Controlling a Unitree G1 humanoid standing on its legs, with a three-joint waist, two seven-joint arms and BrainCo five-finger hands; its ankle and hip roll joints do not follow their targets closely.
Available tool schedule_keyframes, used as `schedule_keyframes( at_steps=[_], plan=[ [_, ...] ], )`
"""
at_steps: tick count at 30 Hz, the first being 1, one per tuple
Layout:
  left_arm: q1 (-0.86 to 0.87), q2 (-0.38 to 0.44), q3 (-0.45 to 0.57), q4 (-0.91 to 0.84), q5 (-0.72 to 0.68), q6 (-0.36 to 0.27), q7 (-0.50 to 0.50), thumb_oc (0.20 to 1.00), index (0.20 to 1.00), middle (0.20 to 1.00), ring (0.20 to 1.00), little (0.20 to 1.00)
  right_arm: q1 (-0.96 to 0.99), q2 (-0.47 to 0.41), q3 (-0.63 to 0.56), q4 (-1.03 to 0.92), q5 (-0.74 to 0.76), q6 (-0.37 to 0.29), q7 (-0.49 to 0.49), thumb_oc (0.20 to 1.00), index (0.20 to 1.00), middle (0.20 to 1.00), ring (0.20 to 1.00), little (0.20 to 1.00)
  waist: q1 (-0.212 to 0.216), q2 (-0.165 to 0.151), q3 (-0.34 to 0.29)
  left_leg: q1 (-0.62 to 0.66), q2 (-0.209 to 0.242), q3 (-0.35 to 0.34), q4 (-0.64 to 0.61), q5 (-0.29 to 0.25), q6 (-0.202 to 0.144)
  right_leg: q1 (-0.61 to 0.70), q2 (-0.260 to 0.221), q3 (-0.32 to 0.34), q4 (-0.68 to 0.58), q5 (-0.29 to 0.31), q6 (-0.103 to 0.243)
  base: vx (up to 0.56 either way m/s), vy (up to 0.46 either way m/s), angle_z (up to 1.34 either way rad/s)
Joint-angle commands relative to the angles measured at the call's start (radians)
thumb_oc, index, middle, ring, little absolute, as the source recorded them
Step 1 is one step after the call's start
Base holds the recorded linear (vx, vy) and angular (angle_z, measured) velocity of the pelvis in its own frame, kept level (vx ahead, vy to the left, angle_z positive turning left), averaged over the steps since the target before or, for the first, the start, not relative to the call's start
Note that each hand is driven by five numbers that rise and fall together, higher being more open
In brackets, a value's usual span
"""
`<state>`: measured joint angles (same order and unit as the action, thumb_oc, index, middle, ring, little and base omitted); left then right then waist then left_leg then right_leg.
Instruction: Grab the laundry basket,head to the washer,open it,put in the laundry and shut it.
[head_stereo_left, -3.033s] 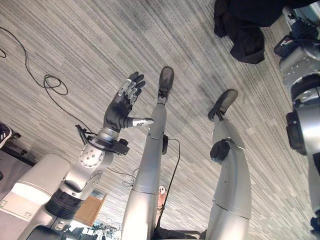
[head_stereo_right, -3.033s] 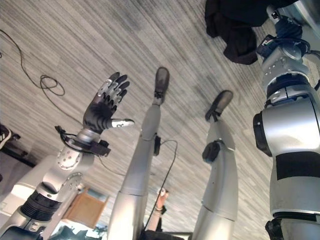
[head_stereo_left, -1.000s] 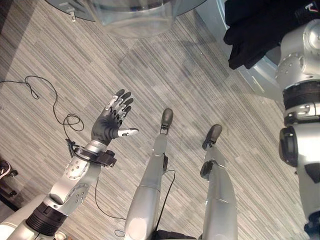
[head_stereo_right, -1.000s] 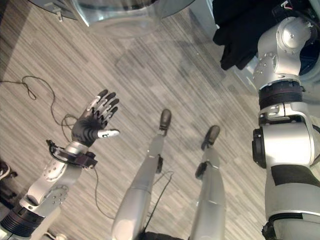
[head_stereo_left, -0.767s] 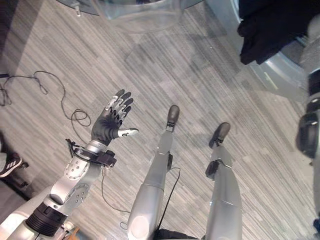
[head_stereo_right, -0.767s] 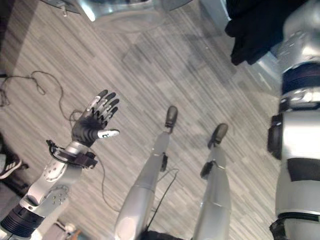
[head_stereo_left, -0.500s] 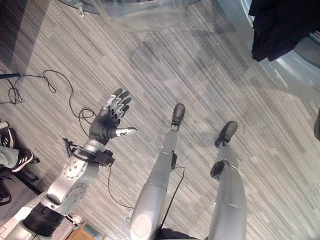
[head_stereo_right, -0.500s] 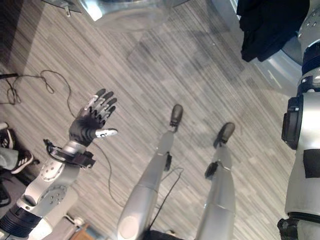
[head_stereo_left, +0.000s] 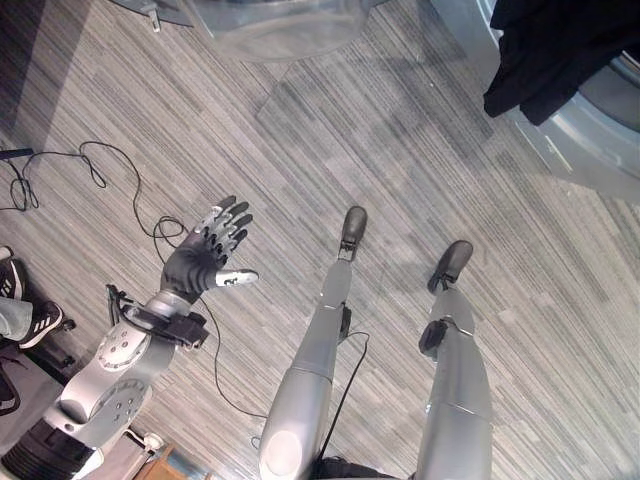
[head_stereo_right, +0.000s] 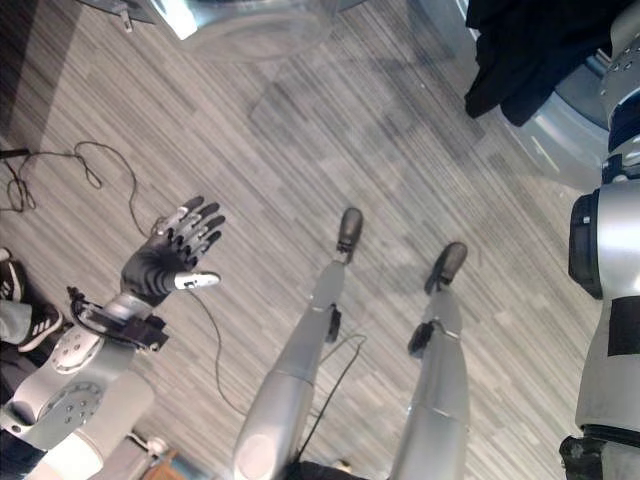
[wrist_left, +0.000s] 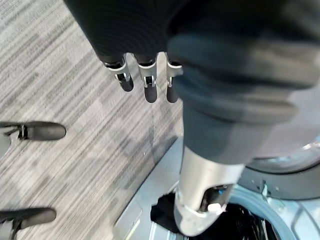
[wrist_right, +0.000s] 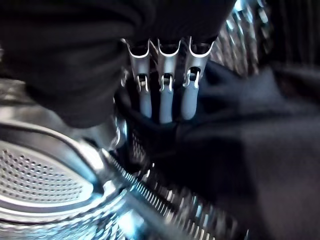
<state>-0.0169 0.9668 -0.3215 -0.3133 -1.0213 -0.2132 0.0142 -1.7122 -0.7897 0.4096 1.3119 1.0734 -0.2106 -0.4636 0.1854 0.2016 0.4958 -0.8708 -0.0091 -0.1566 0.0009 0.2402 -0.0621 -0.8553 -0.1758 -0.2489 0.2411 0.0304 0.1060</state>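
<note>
- Laundry (head_stereo_left: 560, 50), a dark bundle of cloth, hangs over the lip of the washer (head_stereo_left: 600, 150) at the far right of my head view, part in the opening and part drooping towards the floor (head_stereo_left: 400, 150).
- At the far left edge, a person's dark shoe (head_stereo_left: 35, 322) with a white sole stands on the grey striped floor.
- Just right of it, my left hand (head_stereo_left: 195, 268) is held up over the floor, palm turned inward, fingers (head_stereo_left: 228, 222) straight and spread, thumb stuck out to the side. It is open and holds nothing.
- My left wrist camera looks along that hand at the floor and, beyond it, at the washer's pale front with dark cloth in its mouth.
- At the top, towards the middle, the washer's round clear door (head_stereo_left: 270, 30) stands swung open above the floor, well apart from my left hand.
- At the right, my right arm (head_stereo_right: 610, 240) rises along the edge of the view towards the washer and the dark cloth.
- From my right wrist camera, my right hand (wrist_right: 161, 95) is inside the shiny perforated drum (wrist_right: 45, 185), pressed into the dark cloth, which lies across most of that view. This hand is half open, its fingers spreading.
</note>
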Motion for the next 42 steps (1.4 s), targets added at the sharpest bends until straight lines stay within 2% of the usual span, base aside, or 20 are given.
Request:
schedule_keyframes(
  at_steps=[1,2,5,8,9,11,12,15,16,22,26,29,31,32,33,37,38,39,40,42],
  plan=[
    [0.059,-0.064,-0.098,-0.025,-0.022,0.01,-0.074,1.0,1.0,1.0,1.0,1.0,0.124,-0.123,0.016,-0.082,0.148,-0.169,0.09,1.0,1.0,1.0,1.0,1.0,-0.029,0.022,-0.092,0.157,0.112,0.075,-0.088,-0.124,-0.11,-0.024,0.04,0.06,0.023,-0.118,0.033,0.0,0.042,-0.02],
    [0.06,-0.061,-0.1,-0.024,-0.022,0.01,-0.075,1.0,1.0,1.0,1.0,1.0,0.133,-0.124,0.01,-0.084,0.151,-0.171,0.094,1.0,1.0,1.0,1.0,1.0,-0.027,0.02,-0.093,0.159,0.112,0.075,-0.088,-0.124,-0.11,-0.021,0.04,0.06,0.022,-0.118,0.033,0.0,0.047,-0.02],
    [0.049,-0.066,-0.121,-0.009,-0.019,0.011,-0.088,1.0,1.0,1.0,1.0,1.0,0.224,-0.103,-0.105,-0.182,0.284,-0.258,0.177,1.0,1.0,1.0,1.0,1.0,-0.04,0.021,-0.081,0.175,0.105,0.087,-0.087,-0.13,-0.102,-0.003,0.037,0.071,0.008,-0.105,0.04,-0.01,0.057,-0.02],
    [0.039,-0.08,-0.12,-0.001,-0.007,0.007,-0.093,1.0,1.0,1.0,1.0,1.0,0.295,-0.083,-0.174,-0.286,0.323,-0.31,0.224,1.0,1.0,1.0,1.0,1.0,-0.05,0.019,-0.072,0.184,0.101,0.092,-0.084,-0.136,-0.097,0.012,0.034,0.078,-0.003,-0.097,0.044,-0.01,0.056,-0.01],
    [0.047,-0.093,-0.112,0.005,0.006,0.004,-0.098,1.0,1.0,1.0,1.0,1.0,0.372,-0.068,-0.241,-0.383,0.334,-0.358,0.258,1.0,1.0,1.0,1.0,1.0,-0.057,0.018,-0.064,0.19,0.098,0.097,-0.081,-0.14,-0.092,0.025,0.029,0.082,-0.011,-0.092,0.046,-0.02,0.045,-0.04],
    [0.055,-0.092,-0.102,0.009,0.012,0.002,-0.102,1.0,1.0,1.0,1.0,1.0,0.444,-0.05,-0.293,-0.447,0.335,-0.378,0.279,1.0,1.0,1.0,1.0,1.0,-0.063,0.011,-0.062,0.198,0.094,0.099,-0.078,-0.141,-0.089,0.039,0.028,0.084,-0.019,-0.086,0.047,-0.03,0.053,-0.03],
    [0.06,-0.102,-0.079,0.03,0.024,-0.002,-0.112,1.0,1.0,1.0,1.0,1.0,0.601,-0.006,-0.358,-0.571,0.291,-0.39,0.317,1.0,1.0,1.0,1.0,1.0,-0.088,-0.004,-0.048,0.199,0.086,0.11,-0.054,-0.153,-0.081,0.061,0.022,0.087,-0.045,-0.067,0.049,-0.04,0.061,0.01],
    [0.072,-0.102,-0.061,0.032,0.024,-0.002,-0.122,1.0,1.0,1.0,1.0,1.0,0.733,0.036,-0.393,-0.661,0.242,-0.377,0.337,1.0,1.0,1.0,1.0,1.0,-0.106,-0.019,-0.037,0.191,0.08,0.114,-0.03,-0.163,-0.075,0.079,0.018,0.088,-0.07,-0.052,0.05,-0.04,0.038,0.01],
    [0.091,-0.1,-0.036,0.032,0.025,-0.005,-0.126,1.0,1.0,1.0,1.0,1.0,0.875,0.07,-0.412,-0.733,0.171,-0.355,0.347,1.0,1.0,1.0,1.0,1.0,-0.128,-0.035,-0.024,0.18,0.075,0.117,-0.001,-0.172,-0.067,0.091,0.011,0.088,-0.087,-0.034,0.052,-0.06,0.052,0.0],
    [0.144,-0.084,0.025,0.023,0.037,-0.017,-0.127,1.0,1.0,1.0,1.0,1.0,1.129,0.176,-0.493,-0.835,0.095,-0.337,0.379,1.0,1.0,1.0,1.0,1.0,-0.162,-0.068,0.007,0.125,0.063,0.11,0.074,-0.195,-0.054,0.094,-0.007,0.093,-0.105,-0.01,0.052,-0.07,0.027,-0.03],
    [0.192,-0.083,0.049,0.016,0.048,-0.023,-0.124,1.0,1.0,1.0,1.0,1.0,1.184,0.261,-0.531,-0.764,0.142,-0.334,0.392,1.0,1.0,1.0,1.0,1.0,-0.168,-0.069,0.024,0.067,0.056,0.11,0.102,-0.199,-0.053,0.06,-0.017,0.095,-0.104,0.002,0.056,-0.05,0.032,0.02],
    [0.216,-0.073,0.055,0.013,0.057,-0.031,-0.123,1.0,1.0,1.0,1.0,1.0,1.151,0.257,-0.496,-0.646,0.121,-0.306,0.363,1.0,1.0,1.0,1.0,1.0,-0.158,-0.068,0.024,0.019,0.056,0.106,0.113,-0.197,-0.052,0.016,-0.02,0.095,-0.096,0.001,0.054,-0.03,0.018,0.01],
    [0.226,-0.065,0.056,0.014,0.061,-0.035,-0.119,1.0,1.0,1.0,1.0,1.0,1.121,0.239,-0.465,-0.553,0.082,-0.273,0.332,1.0,1.0,1.0,1.0,1.0,-0.148,-0.065,0.024,0.01,0.06,0.098,0.118,-0.222,-0.055,0.007,-0.017,0.101,-0.088,-0.025,0.058,0.05,-0.001,0.02],
    [0.23,-0.054,0.05,0.012,0.062,-0.04,-0.118,1.0,1.0,1.0,1.0,1.0,1.064,0.22,-0.424,-0.455,0.067,-0.235,0.32,1.0,1.0,1.0,1.0,1.0,-0.135,-0.058,0.024,-0.012,0.06,0.093,0.119,-0.219,-0.055,-0.013,-0.017,0.1,-0.085,-0.025,0.058,0.0,0.0,0.0],
    [0.23,-0.055,0.05,0.011,0.062,-0.041,-0.118,1.0,1.0,1.0,1.0,1.0,1.059,0.218,-0.422,-0.45,0.07,-0.235,0.324,1.0,1.0,1.0,1.0,1.0,-0.136,-0.058,0.024,-0.033,0.058,0.097,0.121,-0.194,-0.052,-0.031,-0.02,0.093,-0.086,-0.001,0.052,-0.08,0.011,-0.02],
    [0.235,-0.015,0.039,0.003,0.06,-0.042,-0.122,1.0,1.0,1.0,1.0,1.0,0.881,0.144,-0.31,-0.225,-0.025,-0.151,0.276,1.0,1.0,1.0,1.0,1.0,-0.104,-0.038,0.024,-0.056,0.06,0.092,0.103,-0.176,-0.057,-0.057,-0.021,0.083,-0.089,0.0,0.054,0.0,0.001,-0.01],
    [0.226,-0.002,0.024,-0.001,0.058,-0.042,-0.124,1.0,1.0,1.0,1.0,1.0,0.821,0.116,-0.266,-0.159,-0.051,-0.114,0.262,1.0,1.0,1.0,1.0,1.0,-0.09,-0.032,0.024,-0.045,0.063,0.086,0.091,-0.194,-0.061,-0.052,-0.016,0.088,-0.089,-0.025,0.06,0.0,0.0,0.0],
    [0.224,-0.003,0.023,-0.001,0.058,-0.042,-0.124,1.0,1.0,1.0,1.0,1.0,0.815,0.113,-0.265,-0.154,-0.05,-0.113,0.265,1.0,1.0,1.0,1.0,1.0,-0.091,-0.03,0.024,-0.066,0.061,0.089,0.093,-0.169,-0.058,-0.07,-0.019,0.08,-0.091,-0.002,0.054,0.07,0.002,-0.07],
    [0.218,0.001,0.013,-0.004,0.053,-0.042,-0.129,1.0,1.0,1.0,1.0,1.0,0.768,0.098,-0.231,-0.111,-0.064,-0.094,0.257,1.0,1.0,1.0,1.0,1.0,-0.083,-0.027,0.024,-0.053,0.065,0.085,0.088,-0.191,-0.062,-0.062,-0.016,0.087,-0.086,-0.026,0.06,-0.06,0.016,-0.06],
    [0.207,0.004,0.004,-0.005,0.053,-0.043,-0.13,1.0,1.0,1.0,1.0,1.0,0.732,0.081,-0.217,-0.078,-0.057,-0.084,0.262,1.0,1.0,1.0,1.0,1.0,-0.077,-0.023,0.024,-0.077,0.063,0.088,0.089,-0.166,-0.059,-0.087,-0.019,0.079,-0.086,-0.004,0.053,-0.03,0.005,0.0]
  ],
)
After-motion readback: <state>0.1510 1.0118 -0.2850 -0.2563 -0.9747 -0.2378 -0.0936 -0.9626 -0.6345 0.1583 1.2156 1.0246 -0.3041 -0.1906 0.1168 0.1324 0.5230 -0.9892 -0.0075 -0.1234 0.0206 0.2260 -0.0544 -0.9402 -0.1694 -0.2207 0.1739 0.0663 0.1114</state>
